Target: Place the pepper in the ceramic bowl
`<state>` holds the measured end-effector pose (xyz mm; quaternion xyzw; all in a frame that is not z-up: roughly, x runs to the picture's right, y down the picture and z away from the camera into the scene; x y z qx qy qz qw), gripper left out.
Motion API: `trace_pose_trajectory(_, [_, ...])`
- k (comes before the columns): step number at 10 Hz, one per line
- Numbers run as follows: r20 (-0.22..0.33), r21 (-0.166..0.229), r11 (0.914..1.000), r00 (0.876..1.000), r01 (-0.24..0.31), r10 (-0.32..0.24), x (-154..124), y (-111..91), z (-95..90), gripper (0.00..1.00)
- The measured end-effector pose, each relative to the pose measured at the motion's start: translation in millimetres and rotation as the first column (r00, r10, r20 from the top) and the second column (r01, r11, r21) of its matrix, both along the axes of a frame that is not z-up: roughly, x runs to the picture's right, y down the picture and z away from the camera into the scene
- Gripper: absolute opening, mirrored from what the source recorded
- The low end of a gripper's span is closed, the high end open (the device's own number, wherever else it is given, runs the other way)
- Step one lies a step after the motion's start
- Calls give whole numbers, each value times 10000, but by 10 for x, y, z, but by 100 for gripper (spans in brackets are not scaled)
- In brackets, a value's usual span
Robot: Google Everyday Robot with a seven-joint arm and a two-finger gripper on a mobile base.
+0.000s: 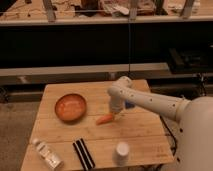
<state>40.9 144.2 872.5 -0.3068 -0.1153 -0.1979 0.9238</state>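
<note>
Pepper [105, 119] seemingly at hand [117, 114]; bowl [56, 107] apart.

Pepper lifted at the pincer's tip, just right of the ceramic bowl on a wooden counter.

The white arm [150, 102] reaches in from the right and bends down at mid-counter, so the pincer [118, 115] hangs low over the counter [140, 135] with the orange pepper [104, 119] at its tip, pointing left towards the ceramic bowl [70, 108]. The bowl sits apart from the pepper, on the left half, with nothing inside it. A blue object [130, 105] peeks out from behind the arm. Along the front edge stand a white cup [121, 152] to the right, a black striped item [84, 153] in the middle, and a pale bottle [47, 154] lying at the left corner.
</note>
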Motion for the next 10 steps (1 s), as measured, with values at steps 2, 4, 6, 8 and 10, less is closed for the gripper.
trace_pose_trajectory(2, [19,45,9998,9998,192,-192,-46,-53,-23,0])
trace_pose_trajectory(4, [81,-1,9994,9993,354,-354,-64,-26,-42,0])
trace_pose_trajectory(6, [271,88,9987,9984,504,-506,-320,-85,-69,0])
trace_pose_trajectory(8, [399,95,9977,9970,664,-668,-541,-148,-129,0])
trace_pose_trajectory(10, [472,83,9967,9955,813,-816,-593,-183,-171,0])
